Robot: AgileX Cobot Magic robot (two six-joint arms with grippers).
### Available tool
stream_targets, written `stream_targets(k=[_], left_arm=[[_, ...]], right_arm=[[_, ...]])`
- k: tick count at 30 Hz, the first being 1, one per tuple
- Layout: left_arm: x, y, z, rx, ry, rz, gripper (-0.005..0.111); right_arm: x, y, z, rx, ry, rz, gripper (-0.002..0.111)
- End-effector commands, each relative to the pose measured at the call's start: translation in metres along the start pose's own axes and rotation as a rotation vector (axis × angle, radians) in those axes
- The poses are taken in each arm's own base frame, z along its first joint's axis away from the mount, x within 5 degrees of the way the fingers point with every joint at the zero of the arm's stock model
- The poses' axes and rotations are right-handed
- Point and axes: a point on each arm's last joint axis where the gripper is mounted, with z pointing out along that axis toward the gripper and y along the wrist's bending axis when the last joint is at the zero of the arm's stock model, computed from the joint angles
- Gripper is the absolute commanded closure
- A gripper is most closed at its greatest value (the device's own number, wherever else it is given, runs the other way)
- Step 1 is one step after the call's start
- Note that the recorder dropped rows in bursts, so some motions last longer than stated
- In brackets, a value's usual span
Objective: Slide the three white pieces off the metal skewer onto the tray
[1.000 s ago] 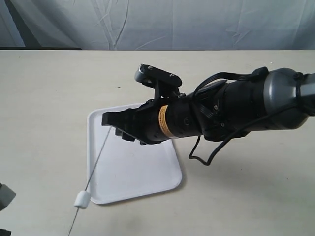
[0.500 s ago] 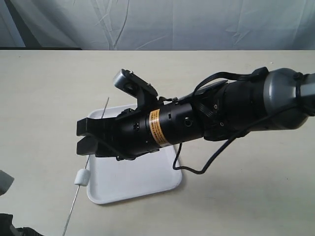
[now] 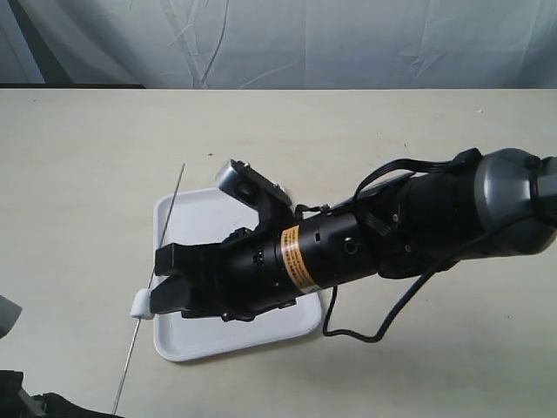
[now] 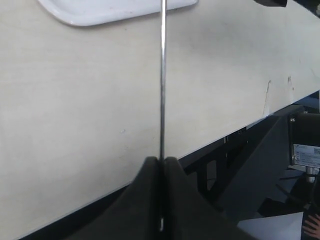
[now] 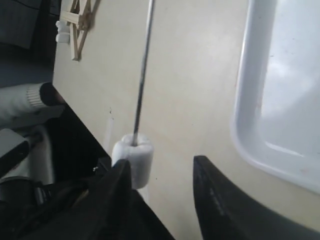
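Left gripper (image 4: pixel 161 162) pinched shut on the skewer's (image 3: pixel 168 218) near end. The rod runs straight away from it, along the tray's (image 3: pixel 204 222) left rim. One white piece (image 5: pixel 133 159) shows on the rod, just outside the rim, over table. Other two not seen. Right gripper (image 5: pixel 161 166) reaches across the tray, jaws wide, empty. The piece sits against one finger, off centre. Right arm nearer. I judge the push must follow the rod toward its free tip.

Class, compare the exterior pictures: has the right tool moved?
Yes. The right tool has moved along the tray's left edge toward its near corner, beside the white piece.
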Motion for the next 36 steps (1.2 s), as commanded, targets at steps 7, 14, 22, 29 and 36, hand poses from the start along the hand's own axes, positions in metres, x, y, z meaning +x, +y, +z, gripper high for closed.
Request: stream_targets(k=[7, 14, 22, 29, 36], left_arm=[[0.006, -0.005, 0.000, 0.050, 0.065, -0.010, 0.107], [0.005, -0.006, 0.000, 0.070, 0.046, -0.034, 0.107], [0.005, -0.006, 0.000, 0.070, 0.051, -0.031, 0.107], [0.006, -0.007, 0.000, 0.073, 0.058, -0.029, 0.107], [0.011, -0.009, -0.001, 0.095, 0.114, -0.022, 0.107]], right_arm=[[0.008, 0.011, 0.001, -0.084, 0.041, 0.041, 0.069], [0.018, 0.015, 0.008, -0.046, 0.056, 0.011, 0.069], [0.018, 0.015, 0.008, -0.044, 0.054, 0.012, 0.076], [0.017, 0.014, 0.008, -0.037, 0.050, -0.003, 0.086], [0.011, 0.005, 0.008, 0.068, -0.018, 0.005, 0.086]])
